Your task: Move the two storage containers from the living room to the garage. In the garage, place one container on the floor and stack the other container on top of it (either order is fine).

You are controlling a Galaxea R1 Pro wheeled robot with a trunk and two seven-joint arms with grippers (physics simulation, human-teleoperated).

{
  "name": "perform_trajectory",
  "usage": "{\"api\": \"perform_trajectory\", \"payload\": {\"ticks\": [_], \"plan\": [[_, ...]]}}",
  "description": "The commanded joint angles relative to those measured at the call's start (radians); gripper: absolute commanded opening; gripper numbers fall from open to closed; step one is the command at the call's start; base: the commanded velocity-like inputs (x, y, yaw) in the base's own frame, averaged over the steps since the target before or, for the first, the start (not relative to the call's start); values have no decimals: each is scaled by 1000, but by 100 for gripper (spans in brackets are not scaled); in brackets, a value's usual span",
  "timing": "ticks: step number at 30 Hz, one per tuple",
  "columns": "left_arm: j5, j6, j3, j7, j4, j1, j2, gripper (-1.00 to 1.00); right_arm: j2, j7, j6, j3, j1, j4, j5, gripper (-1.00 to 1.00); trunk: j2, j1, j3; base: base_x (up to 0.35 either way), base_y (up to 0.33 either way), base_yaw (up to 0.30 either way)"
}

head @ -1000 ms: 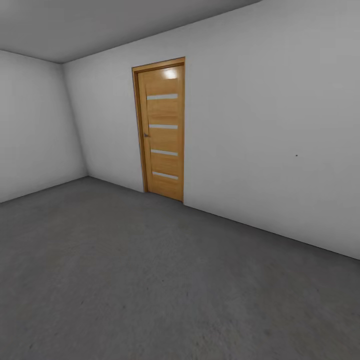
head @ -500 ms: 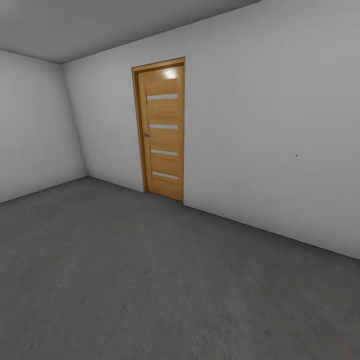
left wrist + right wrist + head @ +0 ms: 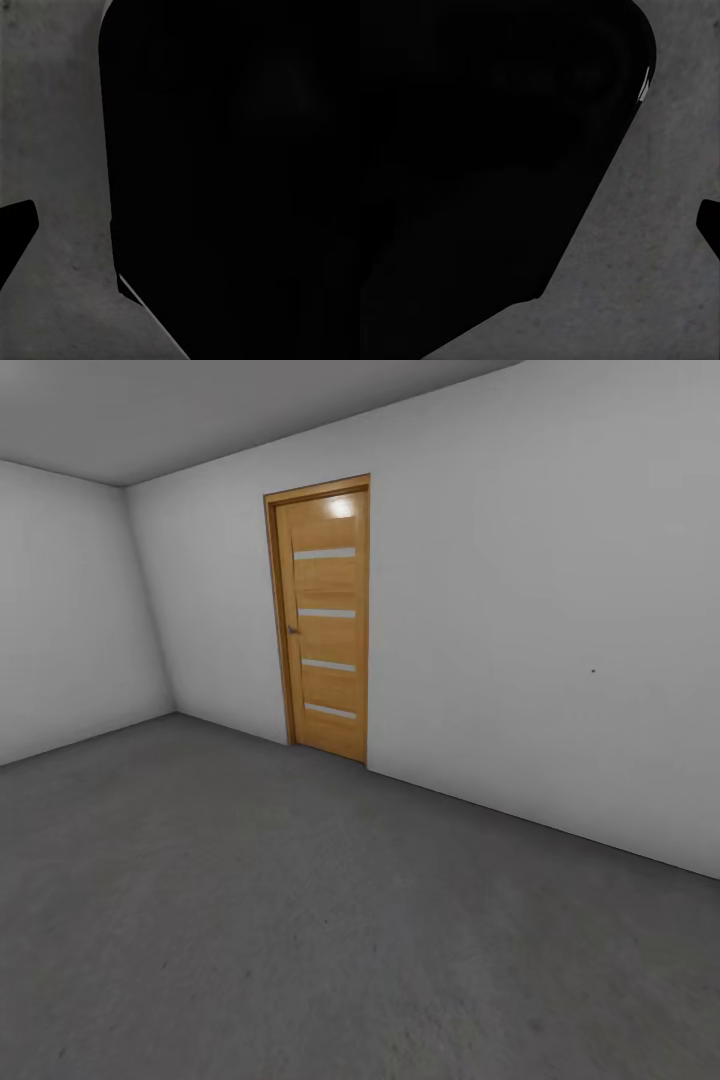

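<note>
The garage floor [image 3: 300, 920] spreads wide and bare from 6 o'clock to the white walls [image 3: 540, 610]; an orange-wood door [image 3: 325, 620] stands at 12 o'clock. Dark shapes block both wrist views, so I cannot tell either gripper's opening.

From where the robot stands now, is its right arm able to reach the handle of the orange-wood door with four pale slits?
Probably not. The orange-wood door stands closed in the white wall across a wide stretch of grey concrete floor, and its small handle looks far off. The right wrist view looks down at the floor. The base would likely need to drive closer first.
</note>
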Motion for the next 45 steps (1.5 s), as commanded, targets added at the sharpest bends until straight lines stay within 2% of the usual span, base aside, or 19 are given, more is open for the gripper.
{"api": "perform_trajectory", "payload": {"ticks": [1,45], "plan": [[1,0,0,0,0,0,0,100,0,1,0,3,0,0,1,100,0,0,-1,0,0,0],[1,0,0,0,0,0,0,100,0,1,0,3,0,0,1,100,0,0,-1,0,0,0]]}}
